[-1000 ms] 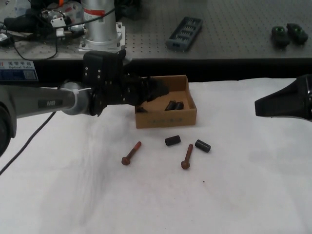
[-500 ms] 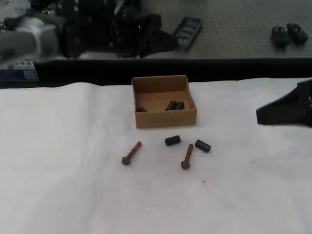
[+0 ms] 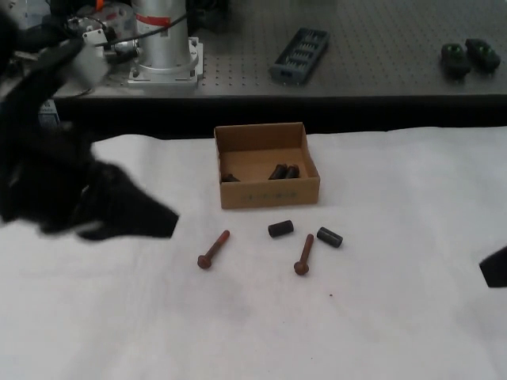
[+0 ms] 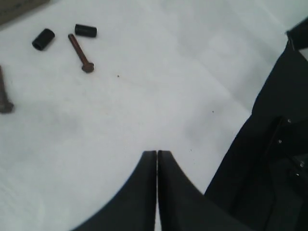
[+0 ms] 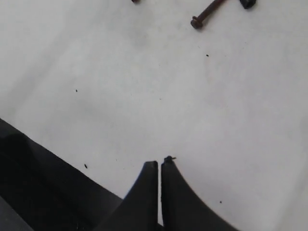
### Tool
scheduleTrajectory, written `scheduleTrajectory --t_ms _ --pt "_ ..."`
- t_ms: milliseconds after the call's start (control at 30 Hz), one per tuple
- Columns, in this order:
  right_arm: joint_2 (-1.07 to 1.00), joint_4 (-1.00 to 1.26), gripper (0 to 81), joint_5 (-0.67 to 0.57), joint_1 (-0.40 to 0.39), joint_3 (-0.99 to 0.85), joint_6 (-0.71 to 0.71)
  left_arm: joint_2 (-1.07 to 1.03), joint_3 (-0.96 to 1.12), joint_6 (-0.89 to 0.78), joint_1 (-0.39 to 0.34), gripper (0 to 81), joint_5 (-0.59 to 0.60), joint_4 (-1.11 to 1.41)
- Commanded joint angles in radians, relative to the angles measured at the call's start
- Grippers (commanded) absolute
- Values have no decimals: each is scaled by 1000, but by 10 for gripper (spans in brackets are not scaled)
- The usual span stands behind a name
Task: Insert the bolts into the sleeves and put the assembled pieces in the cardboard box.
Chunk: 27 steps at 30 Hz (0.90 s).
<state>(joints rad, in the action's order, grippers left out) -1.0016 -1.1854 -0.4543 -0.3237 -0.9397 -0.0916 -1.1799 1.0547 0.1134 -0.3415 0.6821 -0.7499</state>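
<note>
The cardboard box (image 3: pixel 265 192) stands at the back of the white cloth, with dark pieces (image 3: pixel 283 171) lying inside. In front of it lie two black sleeves (image 3: pixel 280 229) (image 3: pixel 329 237) and two rusty bolts (image 3: pixel 213 248) (image 3: pixel 304 254), all apart from each other. My left gripper (image 4: pixel 157 154) is shut and empty; its blurred arm (image 3: pixel 87 202) hangs left of the bolts. The left wrist view holds the sleeves (image 4: pixel 43 38) (image 4: pixel 85 31) and a bolt (image 4: pixel 80 53) far off. My right gripper (image 5: pixel 160 162) is shut and empty over bare cloth, with a bolt (image 5: pixel 208 10) far ahead.
Behind the cloth runs a perforated metal bench with a silver post (image 3: pixel 162 39), cables, a dark tray (image 3: pixel 299 51) and two black-green parts (image 3: pixel 470 55). The right arm's tip (image 3: pixel 495 267) shows at the right edge. A dark arm part (image 4: pixel 269 159) is in the left wrist view.
The left arm has left the box, swung up toward the back, then come high over the left of the cloth. The right arm has dropped lower toward the right edge.
</note>
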Motion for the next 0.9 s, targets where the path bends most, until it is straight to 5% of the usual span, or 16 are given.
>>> scheduleTrajectory --t_ms 0,233,600,867 --pt "9 -24 29 9 7 -3 -21 226 -144 -55 1 7 -51 -10" --pt "9 -22 29 11 7 -3 -21 445 -250 -78 1 7 -51 -10" --pt "-15 36 5 105 7 -3 -76 491 -266 -88 1 7 -51 -12" --pt "-211 92 293 221 -21 -58 -95 491 -266 -86 1 7 -51 -12"
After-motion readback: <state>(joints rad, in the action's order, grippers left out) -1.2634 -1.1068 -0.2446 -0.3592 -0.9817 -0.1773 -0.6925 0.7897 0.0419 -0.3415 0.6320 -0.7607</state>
